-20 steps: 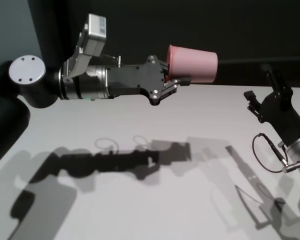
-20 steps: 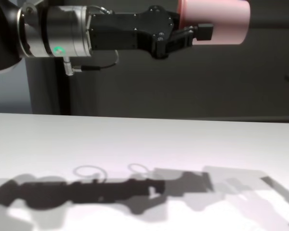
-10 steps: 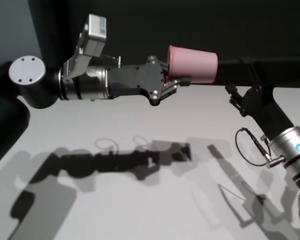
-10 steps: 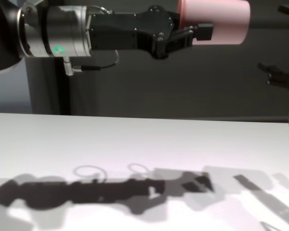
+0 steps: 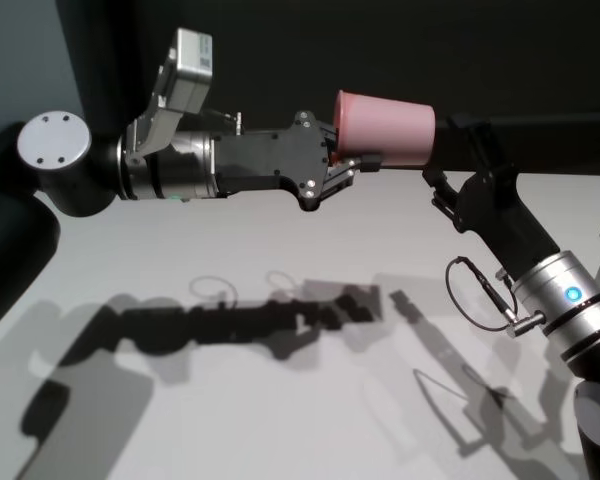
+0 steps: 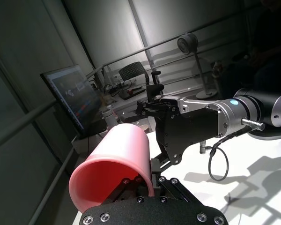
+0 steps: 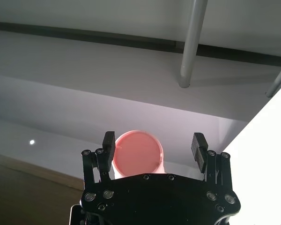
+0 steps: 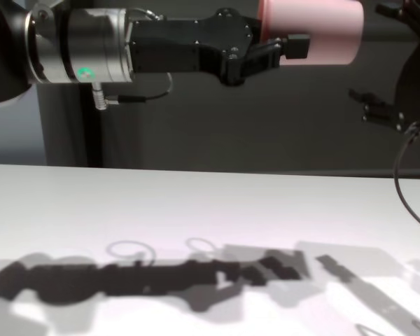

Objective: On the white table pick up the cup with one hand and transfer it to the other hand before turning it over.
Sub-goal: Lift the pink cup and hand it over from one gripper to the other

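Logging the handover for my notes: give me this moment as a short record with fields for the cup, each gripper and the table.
cup: salmon-pink, held in the air on its side, flat base facing the right gripper
left gripper: shut on the cup near its rim
right gripper: open, fingers spread, lined up with the cup's base, not yet touching
white table: below both arms, carrying only their shadows
stage: handover not yet made

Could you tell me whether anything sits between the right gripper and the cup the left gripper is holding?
Nothing: the head view shows a bare gap between the open right gripper and the cup, held sideways by the left gripper.
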You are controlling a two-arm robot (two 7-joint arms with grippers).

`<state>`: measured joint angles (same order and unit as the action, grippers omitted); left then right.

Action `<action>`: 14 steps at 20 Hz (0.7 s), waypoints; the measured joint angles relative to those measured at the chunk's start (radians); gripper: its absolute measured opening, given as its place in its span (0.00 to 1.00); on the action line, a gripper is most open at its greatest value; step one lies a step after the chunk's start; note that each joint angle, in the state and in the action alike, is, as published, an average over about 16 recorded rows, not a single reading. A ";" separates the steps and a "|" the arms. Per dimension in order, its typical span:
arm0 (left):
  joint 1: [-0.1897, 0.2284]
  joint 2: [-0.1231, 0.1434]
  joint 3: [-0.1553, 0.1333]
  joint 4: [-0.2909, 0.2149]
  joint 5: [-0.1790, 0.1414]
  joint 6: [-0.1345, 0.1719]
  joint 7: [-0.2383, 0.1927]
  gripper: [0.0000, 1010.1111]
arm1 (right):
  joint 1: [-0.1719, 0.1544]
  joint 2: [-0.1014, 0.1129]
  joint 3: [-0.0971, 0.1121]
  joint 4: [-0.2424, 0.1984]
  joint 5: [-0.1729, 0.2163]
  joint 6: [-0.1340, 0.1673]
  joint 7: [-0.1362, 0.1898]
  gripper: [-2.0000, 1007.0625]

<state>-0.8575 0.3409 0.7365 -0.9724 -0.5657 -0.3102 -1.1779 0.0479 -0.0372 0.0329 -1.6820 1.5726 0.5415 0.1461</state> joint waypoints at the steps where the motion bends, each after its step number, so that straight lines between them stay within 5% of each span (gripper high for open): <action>1: 0.000 0.000 0.000 0.000 0.000 0.000 0.000 0.04 | 0.000 0.001 -0.004 0.000 0.001 -0.001 0.001 0.99; 14: 0.000 0.000 0.000 0.000 0.000 0.000 0.000 0.04 | 0.007 0.015 -0.043 -0.005 0.022 -0.018 0.011 0.99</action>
<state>-0.8574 0.3408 0.7365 -0.9724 -0.5657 -0.3102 -1.1779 0.0552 -0.0218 -0.0099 -1.6866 1.5948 0.5237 0.1574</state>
